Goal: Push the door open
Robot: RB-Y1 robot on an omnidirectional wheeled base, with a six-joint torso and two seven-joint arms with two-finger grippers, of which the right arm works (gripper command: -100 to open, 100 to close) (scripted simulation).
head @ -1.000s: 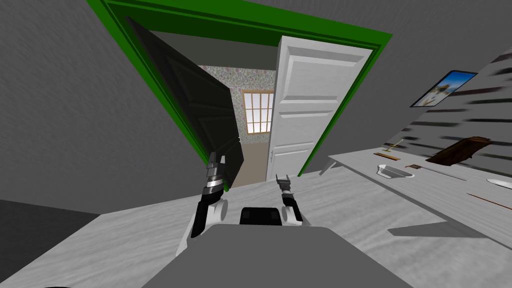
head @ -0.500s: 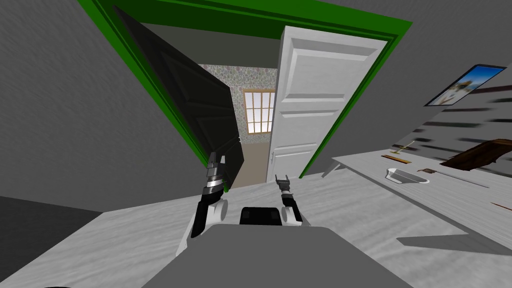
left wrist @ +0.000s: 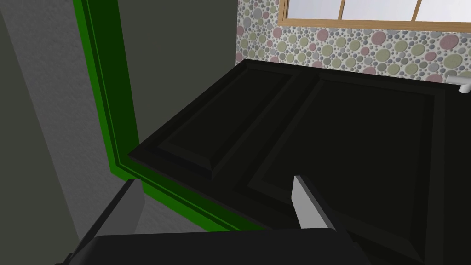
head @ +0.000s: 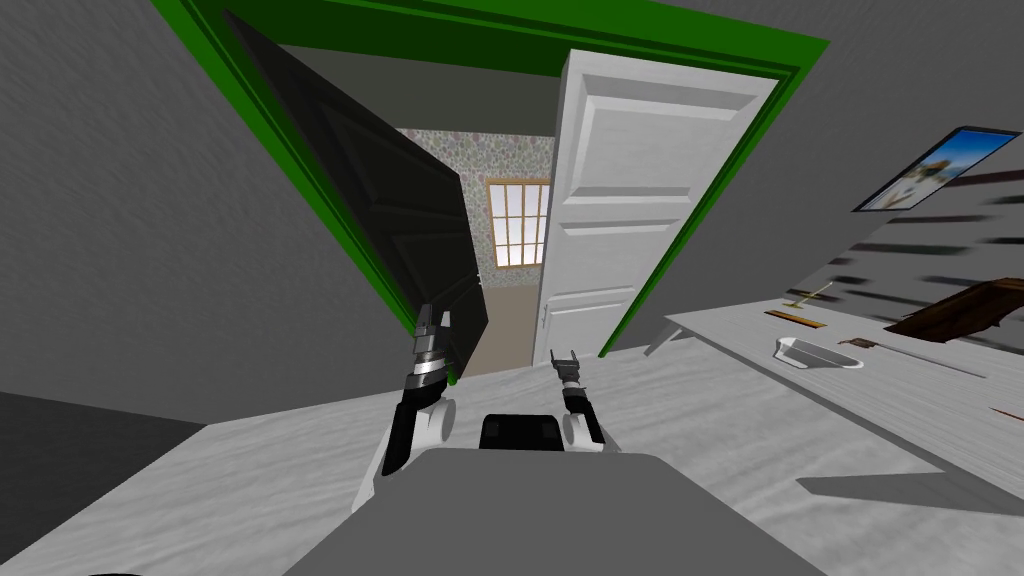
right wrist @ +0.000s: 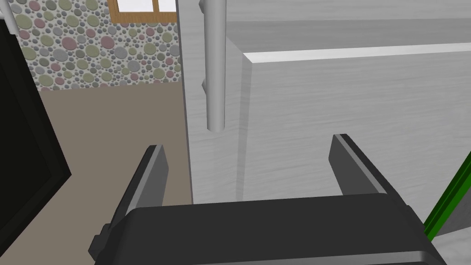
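Left gripper (head: pixel 433 322) (left wrist: pixel 215 181) is raised at the hinge side of the dark door leaf (head: pixel 400 220) (left wrist: pixel 345 138), its two fingers spread apart and holding nothing. Seen from the left wrist, one finger lies in front of the leaf's upper part and the other in front of the green door frame (head: pixel 500 30) (left wrist: pixel 106 92), where leaf and frame meet. Whether a finger touches the leaf cannot be told.

Right gripper (head: pixel 567 356) (right wrist: pixel 247 143) is lower and points at the white door leaf (head: pixel 620 200) (right wrist: pixel 345 115), fingers likewise spread and empty. From the right wrist, the free edge of the white leaf falls between the two fingers, and its grey bar handle (right wrist: pixel 215 69) hangs just beyond the fingertips, apart from them.

Both leaves hang in the same green frame, the dark one on the left swung away from the robot and the white one on the right about closed. Through the gap between them show a tan floor (right wrist: pixel 115 138), a wall of coloured spots (left wrist: pixel 349 46) and a wood-framed window (head: pixel 517 222). The dark leaf's pale handle (left wrist: pixel 462 83) sits at its far edge, well apart from the left gripper.
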